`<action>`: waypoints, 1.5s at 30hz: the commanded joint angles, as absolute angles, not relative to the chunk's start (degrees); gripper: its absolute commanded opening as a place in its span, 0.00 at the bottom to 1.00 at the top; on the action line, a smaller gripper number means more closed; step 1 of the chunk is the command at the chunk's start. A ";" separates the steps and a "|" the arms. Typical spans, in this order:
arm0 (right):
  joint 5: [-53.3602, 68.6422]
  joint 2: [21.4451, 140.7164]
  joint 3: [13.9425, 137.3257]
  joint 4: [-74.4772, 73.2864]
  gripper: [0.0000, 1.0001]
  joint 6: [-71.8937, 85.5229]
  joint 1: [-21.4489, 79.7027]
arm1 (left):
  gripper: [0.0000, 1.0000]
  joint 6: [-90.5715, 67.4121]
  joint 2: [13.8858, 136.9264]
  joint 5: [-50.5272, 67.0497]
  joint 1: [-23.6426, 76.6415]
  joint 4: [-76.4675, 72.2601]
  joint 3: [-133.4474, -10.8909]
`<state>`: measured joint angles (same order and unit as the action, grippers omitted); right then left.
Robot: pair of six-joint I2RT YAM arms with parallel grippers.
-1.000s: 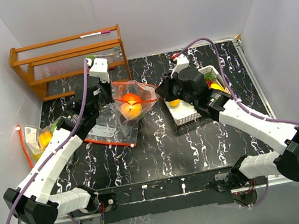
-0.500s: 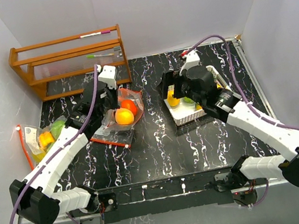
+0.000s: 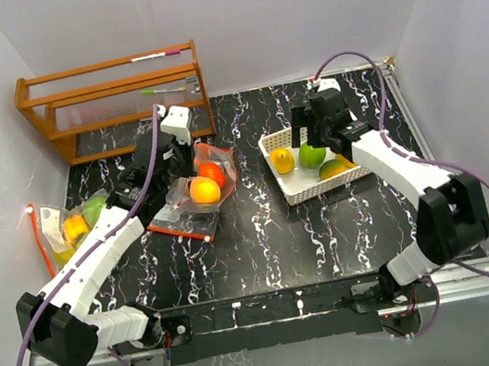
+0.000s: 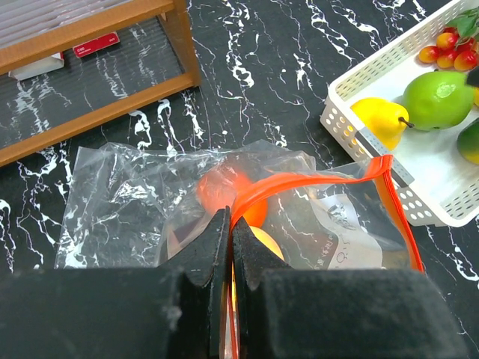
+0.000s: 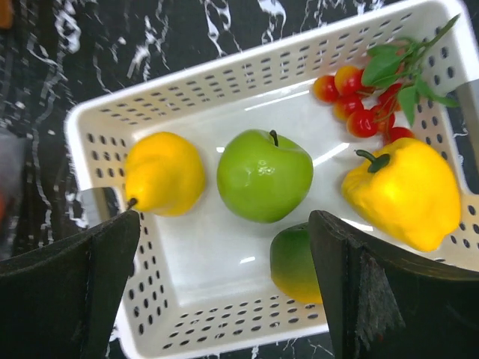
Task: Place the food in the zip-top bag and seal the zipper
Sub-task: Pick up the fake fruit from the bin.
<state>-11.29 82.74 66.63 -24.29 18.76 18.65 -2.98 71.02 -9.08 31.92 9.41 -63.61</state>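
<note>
The clear zip-top bag (image 3: 194, 205) with an orange zipper lies left of centre. It holds two pieces of food, an orange fruit (image 3: 204, 190) and a red one (image 3: 211, 171). My left gripper (image 4: 230, 224) is shut on the bag's orange zipper strip (image 4: 299, 178). More food sits in the white basket (image 5: 247, 71): a yellow pear (image 5: 163, 173), a green apple (image 5: 263, 175), a yellow pepper (image 5: 404, 193), cherry tomatoes (image 5: 359, 105) and a green-yellow mango (image 5: 296, 265). My right gripper (image 5: 224, 224) hangs open above the basket, holding nothing.
A wooden rack (image 3: 114, 101) stands at the back left. Another bag with food (image 3: 73, 226) lies against the left wall. The basket (image 3: 308, 196) sits right of centre, near the bag's mouth.
My right gripper opened and pulled back from beside the bag to above the basket. The left gripper shifted slightly down with the bag, which now lies lower and flatter.
</note>
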 commanded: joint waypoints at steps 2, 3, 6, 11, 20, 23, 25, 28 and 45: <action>-10.66 88.45 70.09 -23.15 0.99 15.59 17.94 | 0.00 -2.96 71.14 -7.68 31.25 8.09 -63.06; -11.63 88.92 69.94 -22.49 0.98 15.71 17.91 | 0.00 -2.95 71.19 -7.57 31.20 8.09 -63.05; -11.30 89.74 69.32 -20.09 0.99 15.61 17.52 | 0.00 -2.84 71.17 -7.38 31.07 8.01 -62.93; -13.04 93.10 69.92 -19.68 0.99 14.06 17.36 | 0.00 -2.88 71.11 -7.22 31.03 8.09 -63.01; -14.64 99.31 70.98 -17.22 0.98 11.94 16.57 | 0.00 -2.91 71.15 -6.68 30.93 8.08 -62.93; -14.92 99.67 70.31 -16.09 0.99 11.60 16.35 | 0.00 -2.97 71.21 -6.67 30.93 8.09 -62.86; -14.54 102.04 69.89 -15.64 0.98 11.51 16.35 | 0.00 -2.94 71.28 -6.68 30.84 8.09 -62.89; -13.47 103.30 69.01 -14.41 0.99 11.24 16.30 | 0.00 -2.96 71.28 -6.50 30.81 8.10 -62.83; -13.73 100.75 67.89 -15.09 0.63 10.63 16.28 | 0.00 -3.04 71.54 -6.22 30.35 7.91 -62.75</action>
<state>-12.71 106.34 67.99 -16.69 10.83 16.69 -2.98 71.81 -6.79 30.81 8.99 -62.85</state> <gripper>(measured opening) 0.800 0.008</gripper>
